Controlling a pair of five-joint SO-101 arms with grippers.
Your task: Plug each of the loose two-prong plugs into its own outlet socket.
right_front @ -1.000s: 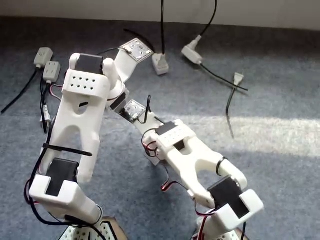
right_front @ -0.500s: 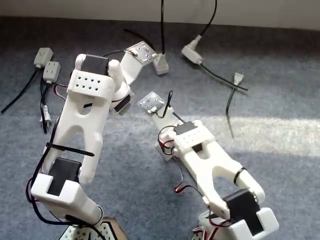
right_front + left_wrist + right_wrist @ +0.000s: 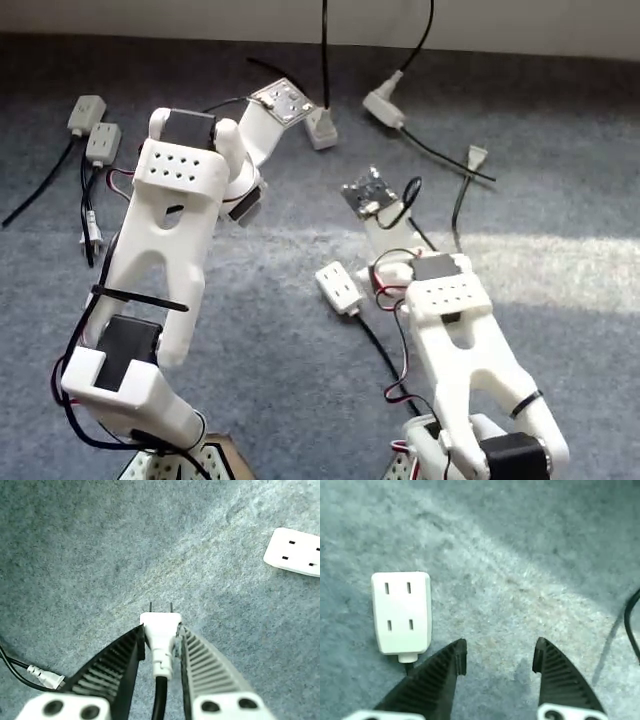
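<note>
The left gripper (image 3: 160, 630) is clamped around a plug (image 3: 160, 621). The right gripper (image 3: 500, 650) is held pointed downward, with its jaws spread wide apart.

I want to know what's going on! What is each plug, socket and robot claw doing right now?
white plug: gripped, prongs bare, not plugged in.
left gripper: shut on white plug.
right gripper: open, empty.
outlet socket: flat on the carpet, slots empty.
far plug: loose on the carpet.

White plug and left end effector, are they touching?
Touching. The left wrist view shows the plug clamped in the left end effector, with both fingers pressed against its sides.
</note>
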